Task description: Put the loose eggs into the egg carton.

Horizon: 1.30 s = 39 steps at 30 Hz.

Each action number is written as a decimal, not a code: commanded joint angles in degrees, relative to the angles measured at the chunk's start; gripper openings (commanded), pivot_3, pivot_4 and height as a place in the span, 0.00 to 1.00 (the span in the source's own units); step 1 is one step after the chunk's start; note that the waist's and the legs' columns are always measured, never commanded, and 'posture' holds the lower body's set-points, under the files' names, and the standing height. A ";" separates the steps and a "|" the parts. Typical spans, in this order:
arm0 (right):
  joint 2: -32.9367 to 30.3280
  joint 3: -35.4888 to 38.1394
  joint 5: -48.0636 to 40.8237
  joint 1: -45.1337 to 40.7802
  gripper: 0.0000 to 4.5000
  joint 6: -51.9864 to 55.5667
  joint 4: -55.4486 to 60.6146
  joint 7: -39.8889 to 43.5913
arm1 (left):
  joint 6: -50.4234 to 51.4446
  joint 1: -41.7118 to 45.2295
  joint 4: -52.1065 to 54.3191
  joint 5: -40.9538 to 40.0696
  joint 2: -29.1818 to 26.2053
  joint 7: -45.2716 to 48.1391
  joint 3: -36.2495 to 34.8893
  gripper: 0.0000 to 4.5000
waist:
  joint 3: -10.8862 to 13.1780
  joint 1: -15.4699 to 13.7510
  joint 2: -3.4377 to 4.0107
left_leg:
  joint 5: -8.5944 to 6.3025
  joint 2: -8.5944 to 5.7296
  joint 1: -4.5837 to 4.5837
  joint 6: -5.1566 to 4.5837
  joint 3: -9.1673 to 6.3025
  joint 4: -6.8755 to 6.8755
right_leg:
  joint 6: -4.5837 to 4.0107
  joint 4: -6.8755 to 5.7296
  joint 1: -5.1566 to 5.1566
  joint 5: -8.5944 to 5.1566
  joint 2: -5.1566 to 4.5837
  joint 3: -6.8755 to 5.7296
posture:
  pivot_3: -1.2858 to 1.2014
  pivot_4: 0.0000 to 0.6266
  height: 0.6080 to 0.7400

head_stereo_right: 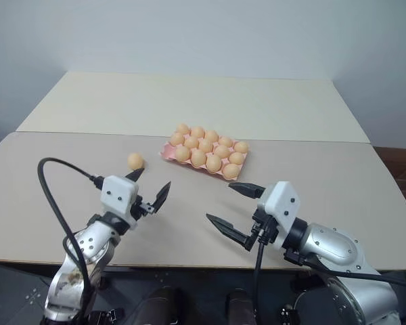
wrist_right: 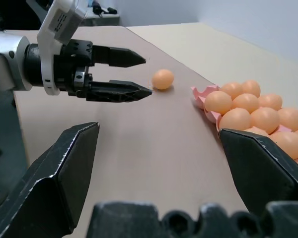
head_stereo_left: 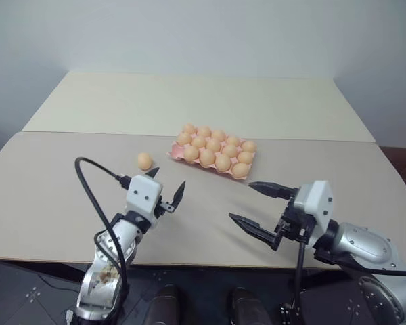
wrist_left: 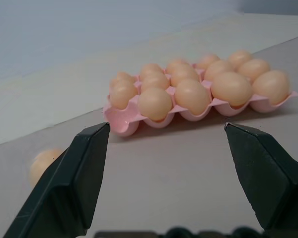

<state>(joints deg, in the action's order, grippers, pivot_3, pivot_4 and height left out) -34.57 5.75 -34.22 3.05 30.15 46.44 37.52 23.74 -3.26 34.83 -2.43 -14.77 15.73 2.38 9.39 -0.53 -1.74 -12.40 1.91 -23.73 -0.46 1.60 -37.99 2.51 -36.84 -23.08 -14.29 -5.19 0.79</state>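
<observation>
Just ahead of the left pincer (head_stereo_left: 168, 189), a bit to its outer side, sits the one loose egg (head_stereo_left: 144, 160) on the table (head_stereo_left: 68, 196), apart from the fingertips w/ bare top between. Left pincer is spread wide, nothing in it; right pincer (head_stereo_left: 257, 206) likewise gaping and empty, hanging over the near edge of the table, pointing across toward the left one.

Step in hand, as I read it: fetch that last egg w/ the left pincer. To do it well: bring the pincer forward & slightly outward so the egg sits centred between the fingers, come in low enough to catch it at its widest part, squeeze gently, since it's smooth & round and prob. rolls or squirts out if nudged off-centre. Keep the right pincer back so the two don't clash.

Egg: small, pale orange-tan, matte-smooth, same look as the ones already seated. Carton (head_stereo_left: 178, 153): flat pink moulded tray, scalloped rim, no lid, lying ahead of & between both pincers, nearer the right one. Most cups hold eggs; the near-left corner cup looks vacant in the left wrist view, likely the spot for this egg
</observation>
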 commanded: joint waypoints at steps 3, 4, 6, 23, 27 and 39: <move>0.20 0.82 -0.73 1.32 1.00 -3.46 0.07 1.62 | 2.00 -3.36 5.70 -0.12 0.36 -2.34 -2.83 0.89 | 0.00 -0.01 0.00 | 0.00 0.00 0.01 0.00 0.01 0.00 | 0.00 0.00 0.01 0.00 0.01 0.01 | 0.52 0.24 1.00; 0.18 0.74 -0.88 1.38 1.00 -3.54 0.02 1.77 | 2.47 -3.51 5.84 -0.39 0.28 -2.46 -3.63 0.89 | 0.00 -0.01 0.00 | 0.00 0.01 0.02 0.00 0.01 0.00 | 0.00 0.00 0.01 0.00 0.01 0.00 | 0.52 0.24 1.00; -0.14 0.49 -1.41 1.10 1.00 -3.57 -0.13 2.51 | 2.92 -3.70 5.64 -0.98 -0.36 -2.04 -5.32 0.89 | 0.00 -0.03 0.00 | 0.00 0.01 0.02 0.00 0.00 0.00 | 0.00 0.00 0.00 0.00 0.02 0.00 | 0.52 0.24 1.00; -2.19 -7.27 1.49 -12.43 1.00 1.83 -0.42 -1.24 | 17.77 10.53 -4.79 -5.16 -4.32 -3.18 -12.81 1.00 | 0.00 -0.07 0.00 | 0.00 -0.02 0.02 0.00 -0.02 0.00 | -0.01 -0.01 0.00 0.00 0.05 -0.02 | 0.52 0.24 1.00; -1.80 -10.09 2.90 -16.20 1.00 3.30 -1.72 -2.32 | 22.86 20.05 -12.21 -4.48 -4.14 -5.35 -12.16 1.00 | 0.00 -0.14 -0.02 | 0.00 -0.05 0.00 0.00 -0.03 0.00 | 0.01 0.00 0.02 0.01 0.02 -0.02 | 0.52 0.24 1.00; 0.30 -13.81 5.39 -22.45 1.00 4.22 -3.98 -3.36 | 24.65 37.27 -34.71 -5.32 -1.33 -10.60 -14.61 1.00 | 0.00 0.06 -0.03 | 0.00 -0.07 -0.03 0.00 -0.05 0.00 | 0.01 -0.09 -0.05 0.02 0.01 -0.03 | 0.52 0.24 1.00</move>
<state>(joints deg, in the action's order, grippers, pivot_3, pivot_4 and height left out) -34.59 -8.46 -29.24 -18.36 34.45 41.52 34.58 48.93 32.38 0.84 -7.14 -16.17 5.72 -11.01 9.40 -0.47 -1.77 -12.40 1.83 -23.77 -0.45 1.56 -38.00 2.52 -36.93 -23.13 -14.27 -5.19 0.77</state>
